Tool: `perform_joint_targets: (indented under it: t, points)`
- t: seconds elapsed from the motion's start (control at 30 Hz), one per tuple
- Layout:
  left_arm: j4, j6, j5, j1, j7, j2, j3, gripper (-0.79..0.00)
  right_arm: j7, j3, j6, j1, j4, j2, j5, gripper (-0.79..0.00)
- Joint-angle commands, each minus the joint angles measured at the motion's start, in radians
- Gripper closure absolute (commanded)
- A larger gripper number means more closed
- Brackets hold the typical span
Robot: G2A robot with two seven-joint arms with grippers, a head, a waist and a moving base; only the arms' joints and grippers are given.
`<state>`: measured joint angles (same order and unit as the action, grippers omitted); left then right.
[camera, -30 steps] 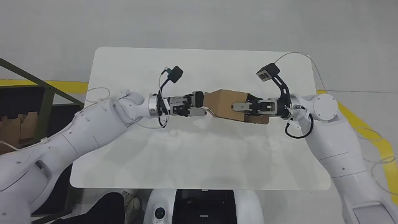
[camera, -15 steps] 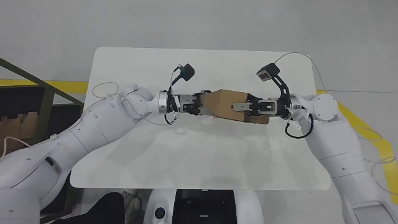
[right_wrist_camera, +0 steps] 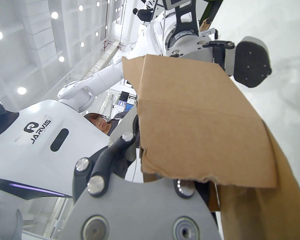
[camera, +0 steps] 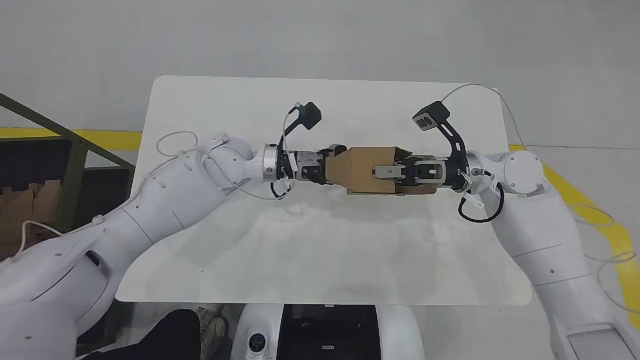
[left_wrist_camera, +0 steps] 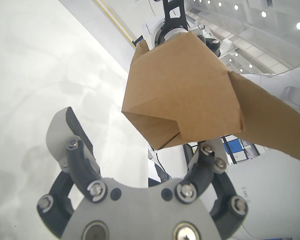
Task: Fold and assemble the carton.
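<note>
Right jaws clamped on one carton (camera: 372,170) wall, steadying it above the surface (camera: 220,250); left jaws spread apart at carton's opposite end, likely to press flaps.

White table (camera: 300,260) — grey floor (camera: 300,20).

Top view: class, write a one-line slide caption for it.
Over a white table, the right end effector grips the brown carton while the open left end effector sits at its opposite end.
</note>
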<state>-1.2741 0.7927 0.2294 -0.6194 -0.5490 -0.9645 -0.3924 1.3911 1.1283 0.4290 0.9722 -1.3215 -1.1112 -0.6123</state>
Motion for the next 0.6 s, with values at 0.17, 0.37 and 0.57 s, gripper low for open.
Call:
perform_joint_targets:
  t: [0.17,0.37,0.57]
  points:
    - [0.003,-0.003,-0.01,-0.017,-0.02,-0.01,-0.031,-0.785,0.0,0.0,0.0,0.0,0.0,0.0,0.0,0.0]
    - [0.009,0.026,-0.001,-0.045,-0.045,-0.009,-0.066,-0.785,0.0,0.0,0.0,0.0,0.0,0.0,0.0,0.0]
    - [0.015,0.091,-0.039,-0.095,-0.039,0.019,-0.136,-0.785,0.0,0.0,0.0,0.0,0.0,0.0,0.0,0.0]
